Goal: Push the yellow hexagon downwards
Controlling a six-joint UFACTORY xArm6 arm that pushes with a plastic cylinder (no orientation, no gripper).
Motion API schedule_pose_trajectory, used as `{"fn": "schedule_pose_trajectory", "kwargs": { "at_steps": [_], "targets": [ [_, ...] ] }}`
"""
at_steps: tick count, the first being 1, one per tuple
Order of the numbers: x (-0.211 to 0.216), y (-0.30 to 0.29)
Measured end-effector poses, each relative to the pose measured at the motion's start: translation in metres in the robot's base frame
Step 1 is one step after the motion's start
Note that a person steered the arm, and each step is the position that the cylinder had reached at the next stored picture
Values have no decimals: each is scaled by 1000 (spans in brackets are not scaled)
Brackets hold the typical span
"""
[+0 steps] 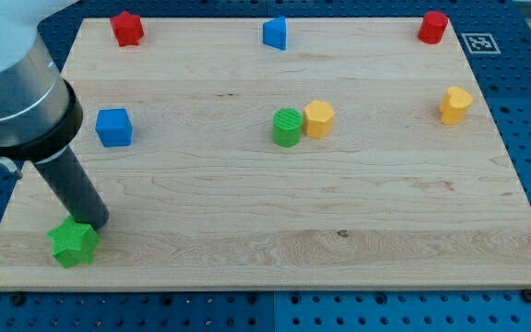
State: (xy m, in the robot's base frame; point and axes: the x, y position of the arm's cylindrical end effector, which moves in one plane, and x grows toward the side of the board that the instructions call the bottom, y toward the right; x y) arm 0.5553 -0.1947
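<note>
The yellow hexagon (319,118) stands near the middle of the wooden board (265,203), touching the right side of a green cylinder (287,127). My tip (94,221) is at the view's bottom left, far from the hexagon. It rests right against the top of a green star (73,243). The dark rod rises from the tip toward the view's top left.
A blue cube (113,127) sits at the left. A red star (126,29), a blue triangular block (276,33) and a red block (432,27) line the top edge. A yellow heart-like block (454,105) sits at the right.
</note>
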Motion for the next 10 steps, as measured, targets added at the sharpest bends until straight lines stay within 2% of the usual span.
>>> {"fn": "schedule_pose_trajectory", "kwargs": {
  "at_steps": [3, 6, 8, 10],
  "targets": [
    [-3, 12],
    [-11, 93],
    [-17, 109],
    [-76, 109]
  ]
}}
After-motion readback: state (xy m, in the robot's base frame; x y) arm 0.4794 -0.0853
